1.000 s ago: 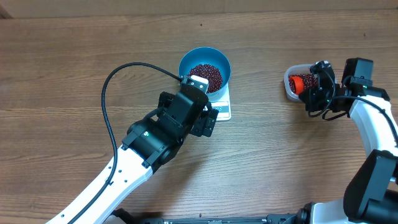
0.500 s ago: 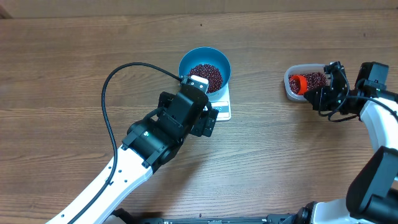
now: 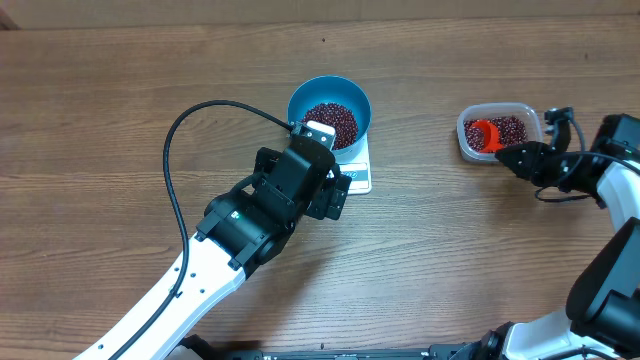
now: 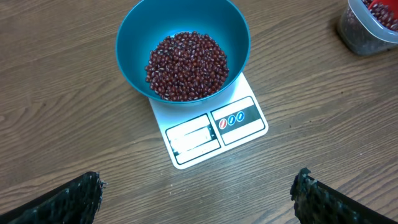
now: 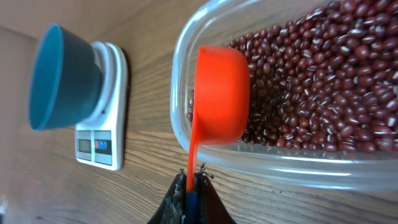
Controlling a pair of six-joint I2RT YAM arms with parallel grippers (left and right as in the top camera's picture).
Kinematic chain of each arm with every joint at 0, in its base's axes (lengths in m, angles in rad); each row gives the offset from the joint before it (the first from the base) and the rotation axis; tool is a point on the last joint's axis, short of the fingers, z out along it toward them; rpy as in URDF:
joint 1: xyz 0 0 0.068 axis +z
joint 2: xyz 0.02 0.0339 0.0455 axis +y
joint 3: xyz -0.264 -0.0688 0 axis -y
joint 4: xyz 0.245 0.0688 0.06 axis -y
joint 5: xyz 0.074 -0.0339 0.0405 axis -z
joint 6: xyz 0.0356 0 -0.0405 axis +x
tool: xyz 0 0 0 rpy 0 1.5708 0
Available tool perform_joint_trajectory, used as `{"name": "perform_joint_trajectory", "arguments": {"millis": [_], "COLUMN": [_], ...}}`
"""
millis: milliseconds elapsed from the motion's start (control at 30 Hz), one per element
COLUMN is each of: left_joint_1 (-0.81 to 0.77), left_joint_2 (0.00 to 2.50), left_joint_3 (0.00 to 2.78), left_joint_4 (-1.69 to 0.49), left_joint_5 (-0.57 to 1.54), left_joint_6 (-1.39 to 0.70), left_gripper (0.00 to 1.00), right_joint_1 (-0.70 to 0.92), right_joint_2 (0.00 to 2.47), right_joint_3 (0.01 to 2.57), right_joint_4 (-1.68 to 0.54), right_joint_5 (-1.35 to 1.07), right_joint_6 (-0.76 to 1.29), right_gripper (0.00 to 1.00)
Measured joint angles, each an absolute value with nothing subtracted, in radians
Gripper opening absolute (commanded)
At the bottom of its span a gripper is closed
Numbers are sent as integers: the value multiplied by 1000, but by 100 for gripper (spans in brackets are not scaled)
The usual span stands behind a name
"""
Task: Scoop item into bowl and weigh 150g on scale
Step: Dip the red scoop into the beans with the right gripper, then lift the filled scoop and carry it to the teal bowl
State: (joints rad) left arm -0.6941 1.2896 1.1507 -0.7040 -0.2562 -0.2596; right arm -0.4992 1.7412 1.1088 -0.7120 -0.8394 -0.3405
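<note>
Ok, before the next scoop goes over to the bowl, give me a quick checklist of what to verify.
1. Grip: right tool shut on the scoop handle: ok.
2. Position: scoop down in the tub, among the beans: ok.
3. Load in scoop: cannot tell.
4. Target: bowl seated on the scale, beans inside: ok.
5. Reading: display legible: cannot tell.
6. Clearance: left tool open, apart from bowl and scale: ok.
</note>
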Motion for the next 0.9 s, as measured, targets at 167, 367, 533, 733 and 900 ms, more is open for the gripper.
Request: {"name": "perform_joint_trajectory", "arguments": {"millis": [167,367,533,733,900], "left_joint_1": [-694,-694,-694,-694,-694], "left_joint_2": [1290,1290,1290,1290,1290], "left_joint_3": [1151,1151,1151,1151,1151], "left_joint_4": [-704,-704,-704,-704,-704], "left_joint_5": [-256,-256,-256,-256,-256], "left_joint_6": [-260,-260,-260,-260,-260], "left_gripper": [100,100,99,100,99], "right_joint_1": [-558,-609,-616,-615,-615], "right_joint_2": [1741,1741,1741,1741,1741], "right_joint_3": [1109,1109,1109,1109,1109], "right_joint_4": [-720,-723,-727,-727,-750], "right_joint_5": [-894,-993,-1047,-1101,-1144], "right_joint_6": [-340,-339,-337,-337,-337], "right_gripper": [4,4,4,4,4]}}
